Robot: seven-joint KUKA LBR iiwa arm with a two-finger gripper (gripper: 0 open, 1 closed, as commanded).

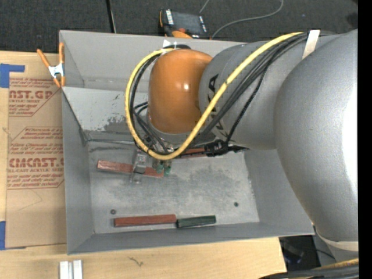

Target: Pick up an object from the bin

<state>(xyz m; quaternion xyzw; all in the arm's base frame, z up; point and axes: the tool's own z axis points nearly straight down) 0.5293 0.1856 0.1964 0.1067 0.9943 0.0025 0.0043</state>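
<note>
Grey bin (203,186), flat reddish-brown strip (114,167)

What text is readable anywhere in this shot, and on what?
"CAST.GP": large red print on the brown cardboard sheet left of the grey metal bin, start cut off.
"CAST ACRYLIC SHEET": smaller red line below it.
Black letters on the silver arm: partly hidden by cables, unreadable.
No text on the flat red-brown strip or the red and dark green stick.

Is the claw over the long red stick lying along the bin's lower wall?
No, the claw is over the flat reddish-brown strip in the middle of the floor, while the long red stick lies apart, lower in the view.
</note>
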